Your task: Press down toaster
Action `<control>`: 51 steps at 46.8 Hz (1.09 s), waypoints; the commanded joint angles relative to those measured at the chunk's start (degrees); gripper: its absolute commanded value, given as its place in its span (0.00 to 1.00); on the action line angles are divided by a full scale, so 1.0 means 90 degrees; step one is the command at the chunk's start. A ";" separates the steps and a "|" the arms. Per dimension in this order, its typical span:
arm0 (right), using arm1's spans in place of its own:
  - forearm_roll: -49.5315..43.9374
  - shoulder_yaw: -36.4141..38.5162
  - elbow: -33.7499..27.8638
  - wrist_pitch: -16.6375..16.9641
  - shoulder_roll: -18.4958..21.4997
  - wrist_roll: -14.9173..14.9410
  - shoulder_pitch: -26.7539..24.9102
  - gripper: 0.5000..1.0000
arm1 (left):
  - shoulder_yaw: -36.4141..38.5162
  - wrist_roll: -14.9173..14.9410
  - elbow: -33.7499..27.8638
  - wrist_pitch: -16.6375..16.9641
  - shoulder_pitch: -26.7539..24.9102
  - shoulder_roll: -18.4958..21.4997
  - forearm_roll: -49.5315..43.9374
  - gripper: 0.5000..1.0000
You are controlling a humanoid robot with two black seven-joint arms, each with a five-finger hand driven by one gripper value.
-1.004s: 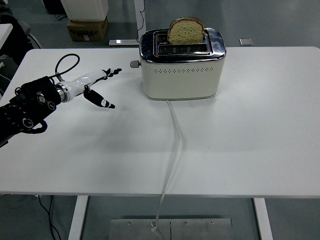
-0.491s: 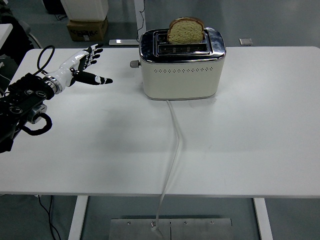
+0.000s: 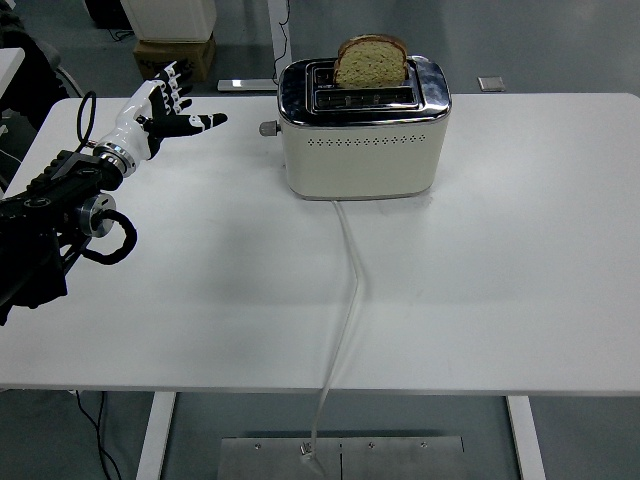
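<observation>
A cream and chrome toaster point(image 3: 362, 140) stands at the back middle of the white table point(image 3: 500, 280). A slice of bread point(image 3: 372, 62) sticks up out of its far slot. Its lever knob point(image 3: 267, 128) juts from the left end, raised. My left hand point(image 3: 170, 108) is white with black fingertips, held above the table's back left, fingers spread and empty, thumb pointing toward the toaster. It is well left of the knob. The right arm is out of view.
The toaster's white cord point(image 3: 347, 290) runs from its front down over the table's near edge. A cardboard box point(image 3: 175, 55) sits on the floor behind the table at the left.
My left hand has risen and moved back and slightly left, from low over the table to higher near the back edge. The toaster and bread have not moved.
</observation>
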 commanded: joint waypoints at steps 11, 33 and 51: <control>0.0017 0.0014 0.0017 0.0009 0.0000 0.0001 0.0110 1.00 | -0.0603 -0.0045 0.0430 -0.0074 0.0097 -0.0219 -0.0726 1.00; 0.0017 -0.0005 -0.0003 -0.0001 0.0000 0.0001 0.0080 1.00 | -0.1180 -0.0075 0.0488 -0.0445 0.0097 -0.0424 -0.0765 1.00; 0.0007 -0.0005 -0.0013 -0.0001 0.0000 0.0001 0.0080 1.00 | -0.2058 -0.0143 0.0645 -0.0455 0.0136 -0.0747 -0.0765 1.00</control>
